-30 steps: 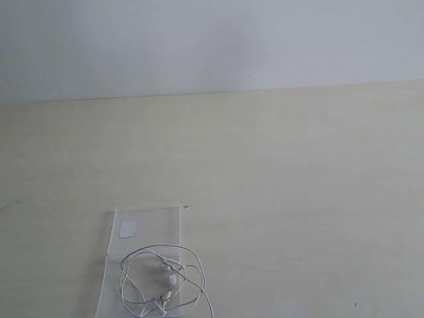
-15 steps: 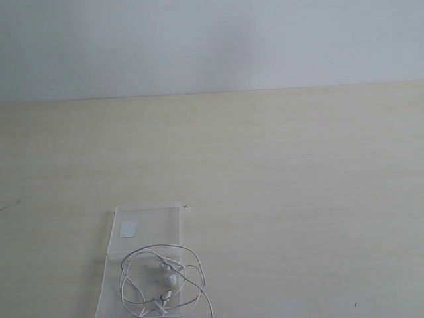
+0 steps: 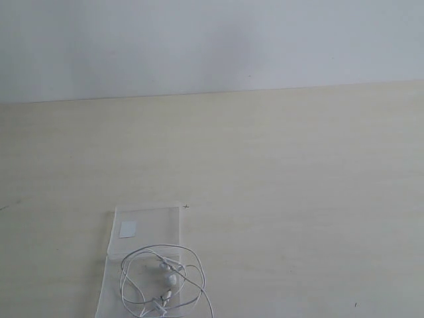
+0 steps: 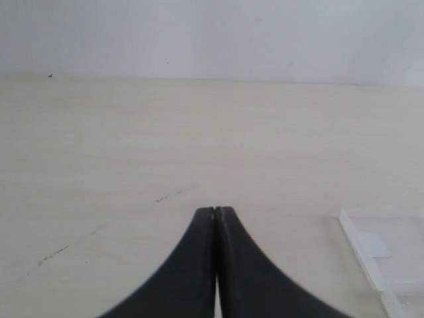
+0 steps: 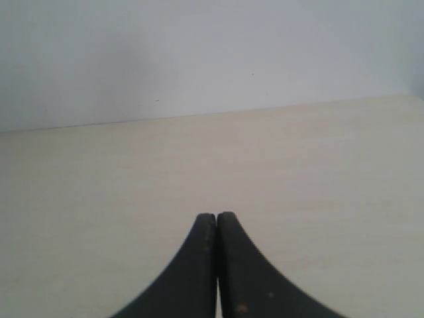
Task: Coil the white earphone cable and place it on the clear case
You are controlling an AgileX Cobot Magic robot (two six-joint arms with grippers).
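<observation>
The clear case (image 3: 149, 228) lies flat near the bottom left of the exterior view, with a small white square sticker (image 3: 128, 229) on its far panel. The white earphone cable (image 3: 162, 281) rests in loose loops on the near panel, both earbuds inside the coil and one strand trailing off the case's right edge. Neither arm shows in the exterior view. In the left wrist view my left gripper (image 4: 216, 211) is shut on nothing above bare table, and a corner of the clear case (image 4: 381, 255) appears beside it. My right gripper (image 5: 216, 215) is shut and holds nothing.
The pale wooden table (image 3: 298, 199) runs back to a white wall (image 3: 212, 40). A few small dark marks (image 4: 165, 197) dot the surface ahead of the left gripper.
</observation>
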